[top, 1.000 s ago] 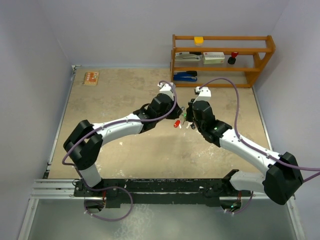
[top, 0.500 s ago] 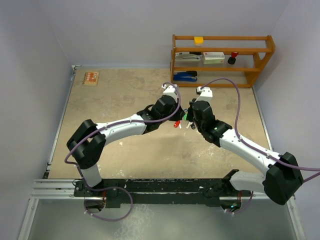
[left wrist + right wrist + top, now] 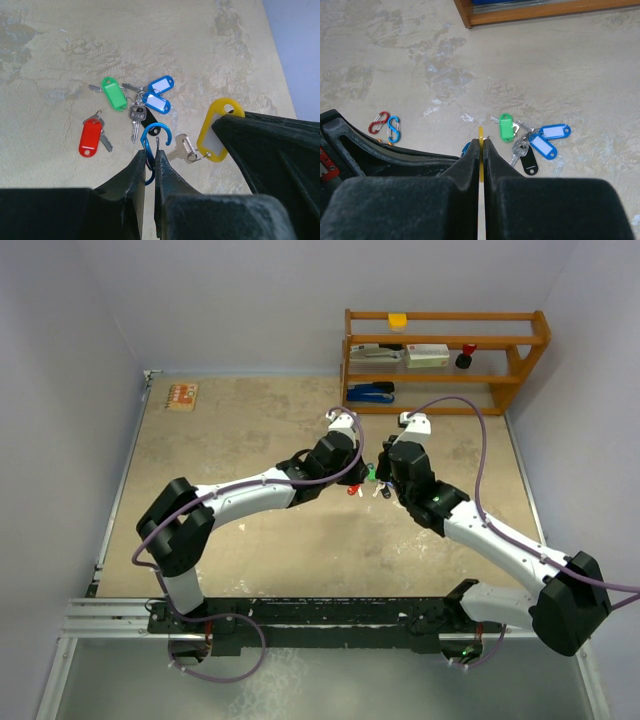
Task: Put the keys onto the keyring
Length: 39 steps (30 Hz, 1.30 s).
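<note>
Surface: mottled beige tabletop (image 3: 250, 430), lavender walls (image 3: 250, 300) | far-right corner: wooden shelf (image 3: 445, 350) | left gripper (image 3: 151, 154) pinching blue carabiner (image 3: 161, 131) | right gripper (image 3: 481, 143) clamping yellow key tag (image 3: 481, 132) | tagged keys (image 3: 131, 102) mid-tabletop

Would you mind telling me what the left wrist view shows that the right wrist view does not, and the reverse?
Only left wrist: the red-tagged key, and how the left gripper pinches the blue carabiner. Only right wrist: two small clips, red and blue, and the wooden shelf base. Both: the green tag, two blue tags, and the yellow tag pinched in the right gripper.
</note>
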Each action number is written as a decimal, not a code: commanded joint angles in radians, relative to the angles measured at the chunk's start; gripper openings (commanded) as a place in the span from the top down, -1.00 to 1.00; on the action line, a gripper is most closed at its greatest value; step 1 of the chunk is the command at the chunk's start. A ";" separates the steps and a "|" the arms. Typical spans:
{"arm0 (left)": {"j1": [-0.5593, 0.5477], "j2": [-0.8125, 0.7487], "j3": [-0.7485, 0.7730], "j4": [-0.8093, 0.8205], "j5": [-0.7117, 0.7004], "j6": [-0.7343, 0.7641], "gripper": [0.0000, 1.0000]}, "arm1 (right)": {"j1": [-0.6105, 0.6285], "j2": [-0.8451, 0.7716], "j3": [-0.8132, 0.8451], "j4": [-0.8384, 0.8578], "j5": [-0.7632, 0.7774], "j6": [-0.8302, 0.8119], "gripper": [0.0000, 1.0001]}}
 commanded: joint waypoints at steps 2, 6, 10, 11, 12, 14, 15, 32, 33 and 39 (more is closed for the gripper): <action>-0.012 0.003 0.050 0.012 0.011 -0.011 1.00 | -0.002 -0.022 -0.008 0.021 0.037 0.012 1.00; -0.015 0.003 0.052 0.009 0.011 -0.009 1.00 | -0.002 -0.017 -0.006 0.022 0.037 0.010 1.00; -0.018 0.003 0.056 0.009 0.012 -0.008 1.00 | -0.002 -0.012 -0.006 0.023 0.031 0.009 1.00; -0.019 0.002 0.056 0.009 0.012 -0.008 1.00 | -0.002 -0.012 -0.006 0.023 0.028 0.010 1.00; -0.019 0.001 0.057 0.009 0.011 -0.009 1.00 | -0.003 -0.011 -0.006 0.023 0.026 0.010 1.00; -0.021 0.002 0.059 0.009 0.012 -0.009 1.00 | -0.002 -0.009 -0.006 0.023 0.023 0.009 1.00; -0.022 0.003 0.060 0.007 0.012 -0.009 1.00 | -0.002 -0.008 -0.007 0.024 0.022 0.009 1.00; -0.035 0.005 0.074 -0.004 0.010 -0.005 1.00 | -0.002 -0.004 -0.007 0.027 0.023 0.001 1.00; -0.036 0.004 0.075 -0.006 0.009 -0.005 1.00 | -0.002 -0.004 -0.007 0.027 0.025 0.000 1.00; -0.038 -0.001 0.077 -0.014 0.012 -0.004 1.00 | -0.002 -0.003 -0.010 0.027 0.035 -0.002 1.00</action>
